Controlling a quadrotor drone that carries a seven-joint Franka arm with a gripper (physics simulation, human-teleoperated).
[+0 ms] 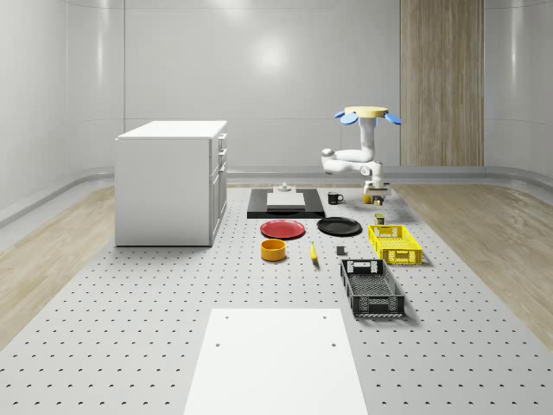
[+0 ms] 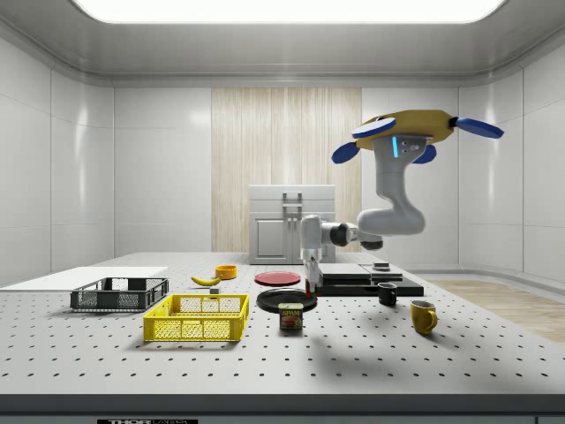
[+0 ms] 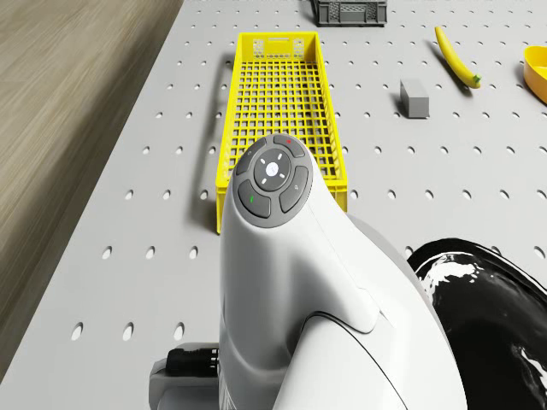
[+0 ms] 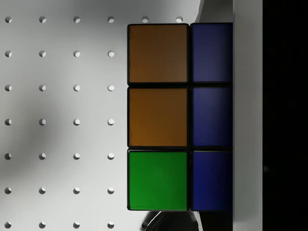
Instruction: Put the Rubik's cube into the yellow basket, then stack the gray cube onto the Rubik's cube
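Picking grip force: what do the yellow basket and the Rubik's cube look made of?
Yellow basket: looks like rigid moulded plastic, given its open lattice walls and floor. Rubik's cube: probably hard plastic, with flat coloured tiles in dark frames and a slight sheen.

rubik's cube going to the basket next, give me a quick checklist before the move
1. Rubik's cube right at the pincer: ok.
2. Cube firmly gripped: cannot tell.
3. Basket free of other things where visible: ok.
4. Gray cube on the table beside the basket, outside it: ok.
5. Drone hovering over the table near the basket's end: ok.
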